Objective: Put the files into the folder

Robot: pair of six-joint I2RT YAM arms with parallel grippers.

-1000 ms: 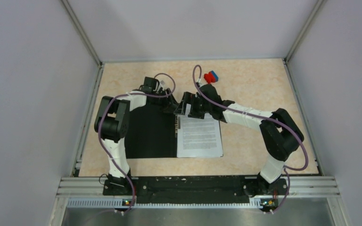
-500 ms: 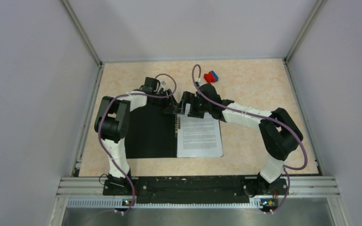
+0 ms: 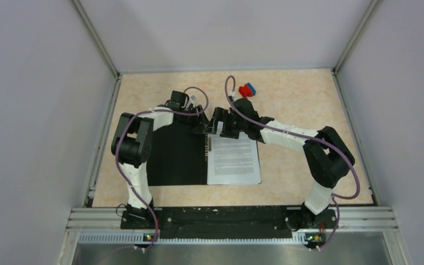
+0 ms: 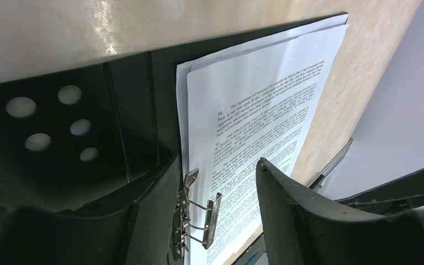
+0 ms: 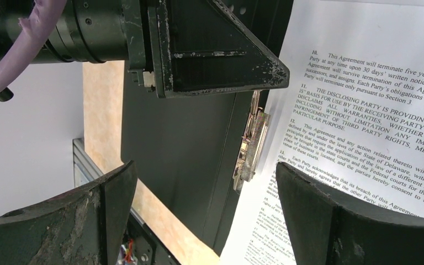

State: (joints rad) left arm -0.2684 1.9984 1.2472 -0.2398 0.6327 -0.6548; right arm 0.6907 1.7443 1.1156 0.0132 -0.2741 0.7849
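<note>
We see the folder lying open on the table, black inside up. The files lie flat on the folder's right half, with their left edge at the metal clip by the folder's spine. The left gripper is low over the folder's far end. Its jaws are partly apart either side of the clip and grip nothing. The right gripper is just beside it over the same end, jaws wide and holding nothing. A small red-and-blue object sits beyond the folder's far edge, apart from it.
</note>
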